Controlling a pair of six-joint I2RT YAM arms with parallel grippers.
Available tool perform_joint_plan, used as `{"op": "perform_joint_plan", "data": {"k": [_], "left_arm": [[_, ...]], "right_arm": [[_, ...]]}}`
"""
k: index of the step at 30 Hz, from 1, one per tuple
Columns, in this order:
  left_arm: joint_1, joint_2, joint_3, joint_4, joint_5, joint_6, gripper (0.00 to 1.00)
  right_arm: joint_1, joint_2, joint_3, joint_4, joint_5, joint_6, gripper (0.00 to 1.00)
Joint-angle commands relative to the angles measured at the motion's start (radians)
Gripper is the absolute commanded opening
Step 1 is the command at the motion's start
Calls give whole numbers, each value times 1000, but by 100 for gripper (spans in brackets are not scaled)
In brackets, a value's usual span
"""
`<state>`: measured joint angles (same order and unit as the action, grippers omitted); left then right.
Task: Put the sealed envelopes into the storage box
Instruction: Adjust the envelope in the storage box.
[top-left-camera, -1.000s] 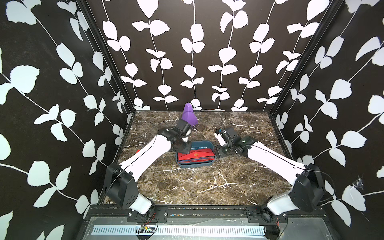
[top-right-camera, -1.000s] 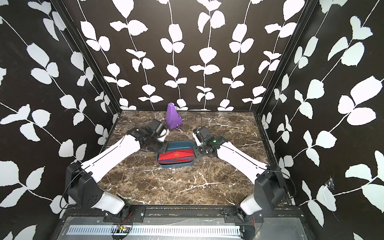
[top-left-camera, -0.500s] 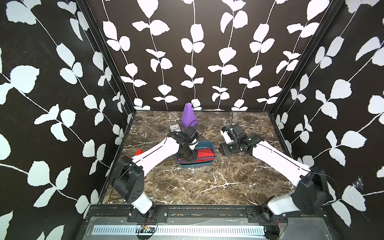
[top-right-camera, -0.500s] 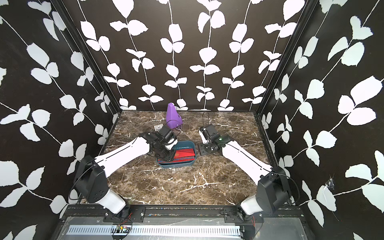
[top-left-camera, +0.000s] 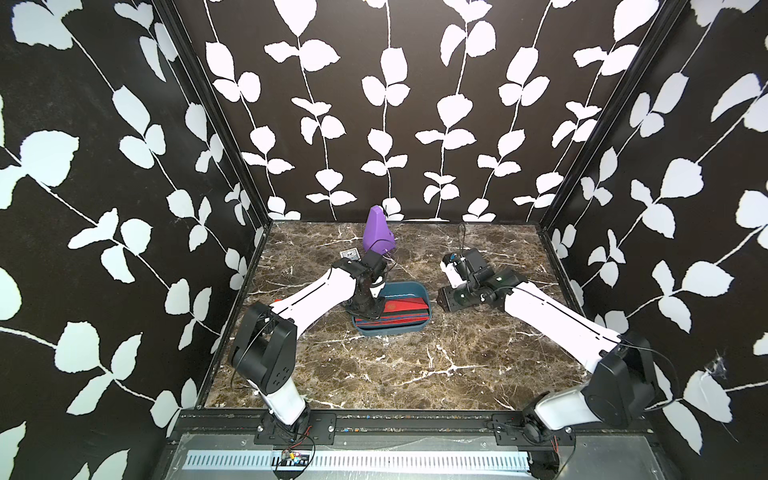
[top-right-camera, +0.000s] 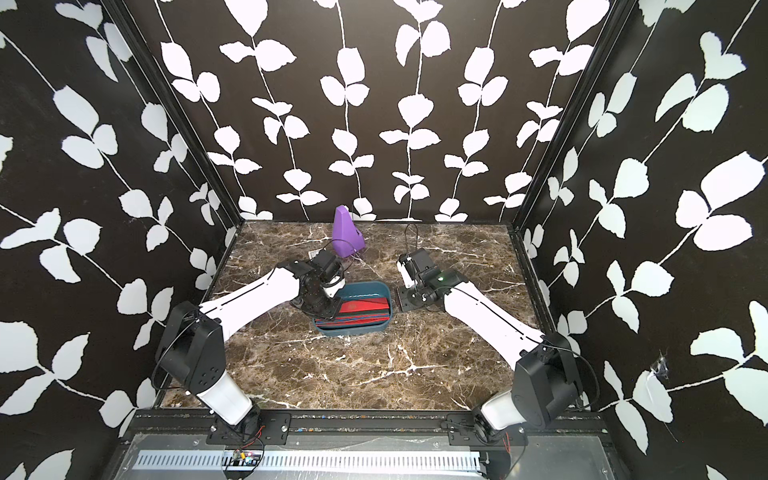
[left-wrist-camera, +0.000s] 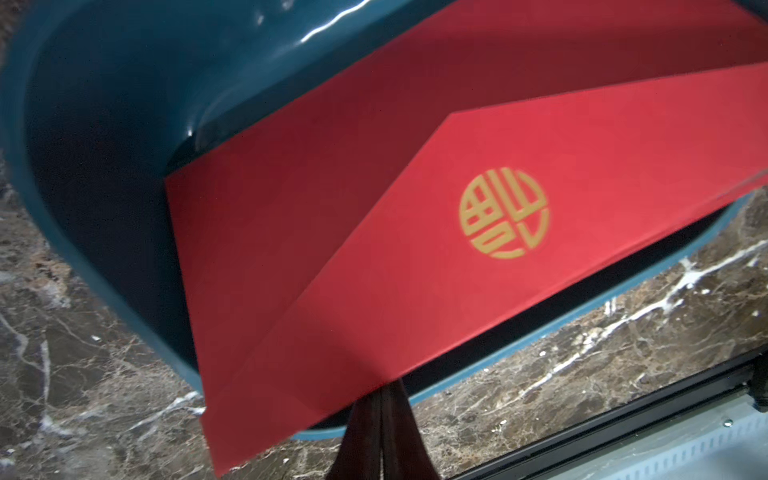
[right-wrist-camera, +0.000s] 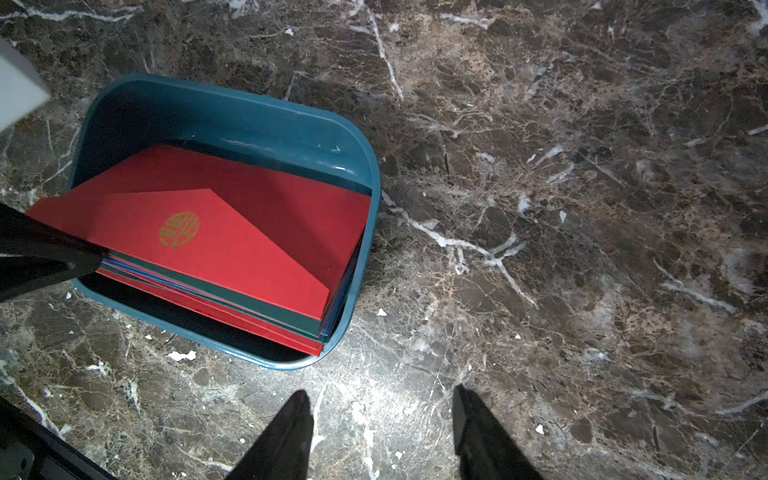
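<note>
Nearly done. Envelopes (top-left-camera: 405, 313) sit stacked in the box (top-left-camera: 390, 331) mid-table; red, green and blue edges show in the right wrist view. No envelope lies loose on the table (top-left-camera: 415, 374) in either top view. The left arm hides part of its side, where only a small red block (top-left-camera: 277, 300) peeks out, not an envelope.

Left to do: the top red envelope (left-wrist-camera: 353, 257) lies skewed, one corner out past the rim, so it is not fully seated.

Left gripper (left-wrist-camera: 384, 409) is at the box's left end, fingers pressed together, pinching nothing. The tips are tucked at the red envelope's edge, against the stack end. Looks like a nudge to square it in.

Right gripper (right-wrist-camera: 380, 397) is beside the box over bare table, fingers spread, empty.

Card pack (top-left-camera: 348, 253) and purple pyramid (top-left-camera: 377, 232) stand at the back, not part of the job.

Judgement: one last tidy push, then both arms retreat.
</note>
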<state>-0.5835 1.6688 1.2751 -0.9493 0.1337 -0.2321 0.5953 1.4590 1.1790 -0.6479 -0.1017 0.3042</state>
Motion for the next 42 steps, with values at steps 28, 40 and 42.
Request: {"op": "perform_joint_plan", "data": {"k": [28, 40, 42], "left_arm": [[20, -224, -30, 201, -176, -96, 34], [172, -386, -297, 684, -556, 60, 99], [191, -396, -308, 723, -489, 124, 99]], "right_arm": [[-14, -41, -16, 28, 90, -2, 99], [-423, -268, -286, 287, 304, -21, 99], [-461, -275, -302, 299, 246, -9, 99]]}}
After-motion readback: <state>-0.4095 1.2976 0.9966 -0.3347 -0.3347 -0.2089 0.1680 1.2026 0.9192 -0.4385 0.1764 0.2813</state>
